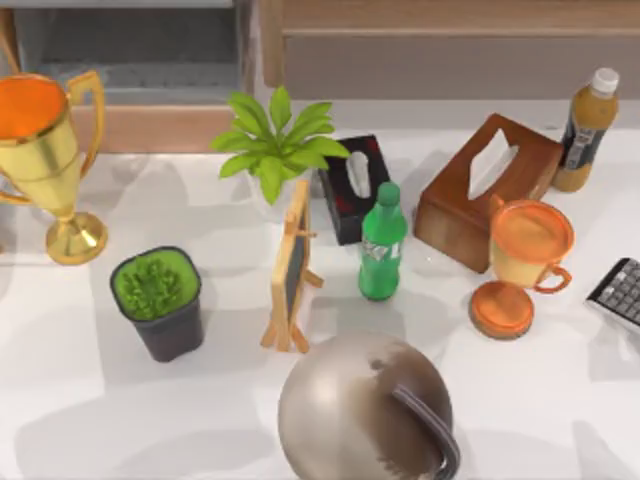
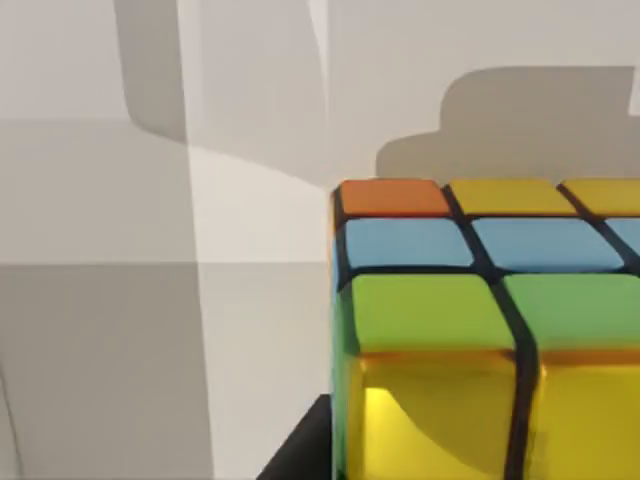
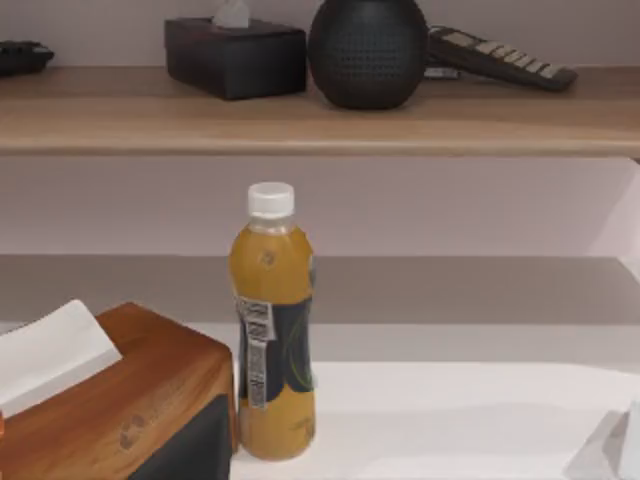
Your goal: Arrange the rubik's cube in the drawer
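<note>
Glossy rubik's cube (image 2: 480, 330) close in left wrist view, orange juice bottle (image 3: 272, 330) in right's, claw states untellable.

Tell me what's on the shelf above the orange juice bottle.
In the right wrist view, above the orange juice bottle, the shelf carries a dark tissue box, a round black textured pot and a calculator partly hidden behind that pot.

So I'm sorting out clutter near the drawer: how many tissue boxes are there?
3. A black tissue box behind the green bottle, a wooden tissue box at the table's right, and a dark one on the shelf. Others may be hidden.
</note>
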